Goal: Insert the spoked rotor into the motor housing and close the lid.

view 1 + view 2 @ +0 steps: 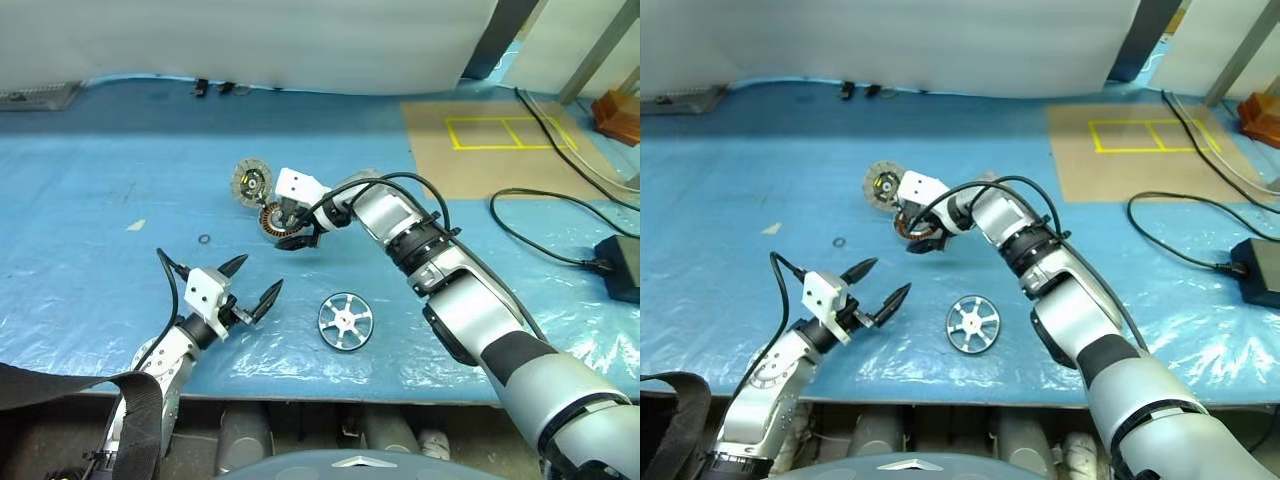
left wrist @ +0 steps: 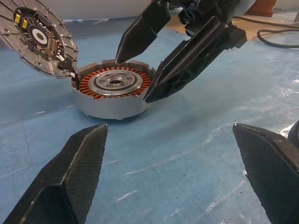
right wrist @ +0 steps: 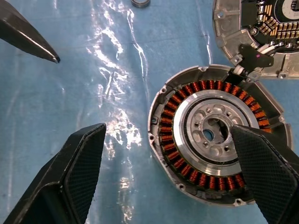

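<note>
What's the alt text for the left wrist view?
Open round silver-grey motor housing with copper windings sits on blue plastic sheeting, its hinged disc lid tilted up. The right gripper hovers open just over it; the left gripper stands open in the foreground.

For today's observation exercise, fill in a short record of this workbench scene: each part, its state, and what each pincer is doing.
Housing: round silver-grey metal motor housing with copper windings, on the blue sheet, no rotor inside
Lid: thin round hinged lid, swung open, tilted up at the housing's edge
Rotor: shiny six-spoked metal rotor, lying apart, nearer the robot
Right pincer: open, poised over the housing
Left pincer: open, holding nothing
Small ring: lying loose on the sheet
</note>
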Available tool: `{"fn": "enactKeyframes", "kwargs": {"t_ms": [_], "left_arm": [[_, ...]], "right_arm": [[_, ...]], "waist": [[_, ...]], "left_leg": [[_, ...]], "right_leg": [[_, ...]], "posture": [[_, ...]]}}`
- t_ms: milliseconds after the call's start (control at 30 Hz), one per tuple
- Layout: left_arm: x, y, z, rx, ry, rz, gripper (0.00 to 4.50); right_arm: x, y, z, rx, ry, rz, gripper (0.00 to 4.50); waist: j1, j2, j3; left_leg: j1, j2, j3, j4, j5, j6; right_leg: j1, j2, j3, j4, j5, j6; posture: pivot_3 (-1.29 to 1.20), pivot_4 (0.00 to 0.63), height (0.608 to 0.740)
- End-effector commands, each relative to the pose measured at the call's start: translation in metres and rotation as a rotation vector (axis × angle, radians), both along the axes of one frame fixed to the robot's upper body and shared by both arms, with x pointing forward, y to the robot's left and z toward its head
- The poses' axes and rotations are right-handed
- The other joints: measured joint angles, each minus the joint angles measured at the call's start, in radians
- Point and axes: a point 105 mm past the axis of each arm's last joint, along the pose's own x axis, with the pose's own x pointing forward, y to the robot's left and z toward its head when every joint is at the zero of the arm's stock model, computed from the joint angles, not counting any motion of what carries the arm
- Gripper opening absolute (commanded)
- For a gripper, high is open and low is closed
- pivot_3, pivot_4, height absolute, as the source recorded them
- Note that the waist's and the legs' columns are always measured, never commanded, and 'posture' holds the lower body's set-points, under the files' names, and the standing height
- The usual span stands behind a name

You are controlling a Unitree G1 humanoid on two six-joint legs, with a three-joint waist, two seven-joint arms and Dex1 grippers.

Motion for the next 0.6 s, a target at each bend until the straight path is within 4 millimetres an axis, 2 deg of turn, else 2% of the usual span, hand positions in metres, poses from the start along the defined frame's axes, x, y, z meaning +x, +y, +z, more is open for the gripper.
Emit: {"fn": "enactKeyframes", "kwargs": {"t_ms": [33, 200, 400, 600], "left_arm": [[-0.004, -0.003, 0.008, -0.014, -0.041, -0.003, 4.50], [-0.005, -0.003, 0.008, -0.011, -0.042, -0.002, 4.50], [-0.003, -0.001, 0.013, -0.009, -0.056, 0.006, 4.50], [-0.001, 0.000, 0.013, 0.005, -0.058, 0.001, 4.50]], "right_arm": [[0.005, 0.011, 0.009, -0.006, -0.069, 0.028, 4.45], [0.008, 0.013, 0.002, -0.030, -0.069, 0.032, 4.45], [0.013, 0.006, -0.013, -0.132, -0.113, 0.038, 4.45], [0.004, 0.001, -0.031, -0.209, -0.061, 0.109, 4.45]], "waist": [[0.002, 0.001, 0.000], [0.004, 0.004, 0.002], [0.002, 0.004, 0.002], [0.004, 0.005, 0.002]], "left_leg": [[0.000, 0.000, 0.000, 0.000, 0.000, 0.000], [0.000, 0.000, 0.000, 0.000, 0.000, 0.000], [0.001, 0.001, 0.001, 0.001, -0.001, 0.001], [0.001, 0.001, 0.001, 0.003, -0.002, 0.003]], "right_leg": [[0.000, 0.000, 0.000, 0.000, 0.000, 0.000], [0.000, 0.000, 0.000, 0.000, 0.000, 0.000], [0.000, 0.000, 0.000, 0.001, 0.000, -0.001], [0.000, 0.000, 0.000, 0.002, 0.001, -0.002]], "posture": [[0.00, 0.150, 0.740], [0.00, 0.150, 0.740], [0.00, 0.150, 0.740], [0.00, 0.150, 0.740]]}}
